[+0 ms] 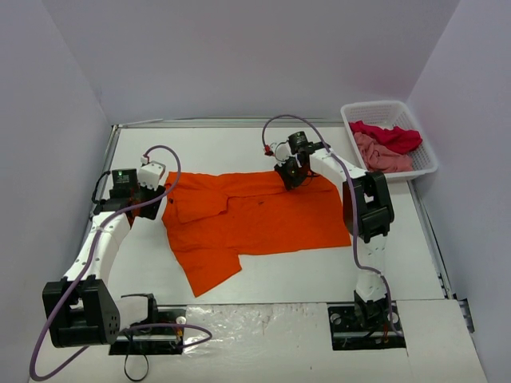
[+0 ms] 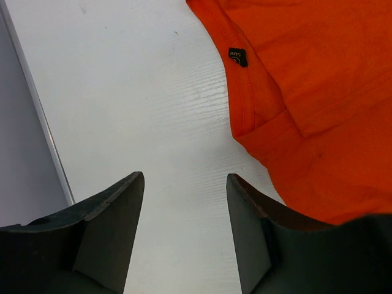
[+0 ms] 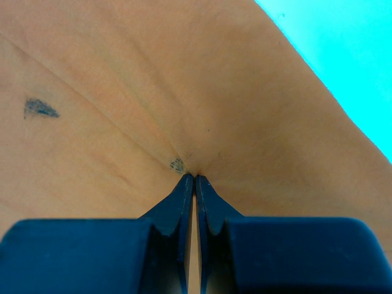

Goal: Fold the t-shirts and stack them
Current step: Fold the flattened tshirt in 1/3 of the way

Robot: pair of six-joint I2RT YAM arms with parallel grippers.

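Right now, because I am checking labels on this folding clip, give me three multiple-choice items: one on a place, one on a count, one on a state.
1. Where does the white basket stand?
A. At the far right of the table
B. At the near left corner
C. Between the arm bases

2. How many t-shirts lie in the basket?
A. None
B. Two
C. Four

3. How is the right gripper set?
A. Open over bare table
B. Shut on the orange t-shirt
C. Shut on the basket rim

Answers: 1 A, the top view shows it by the far right wall. 2 B, a crimson t-shirt and a pink t-shirt lie in it. 3 B, its fingers pinch orange cloth in the right wrist view.
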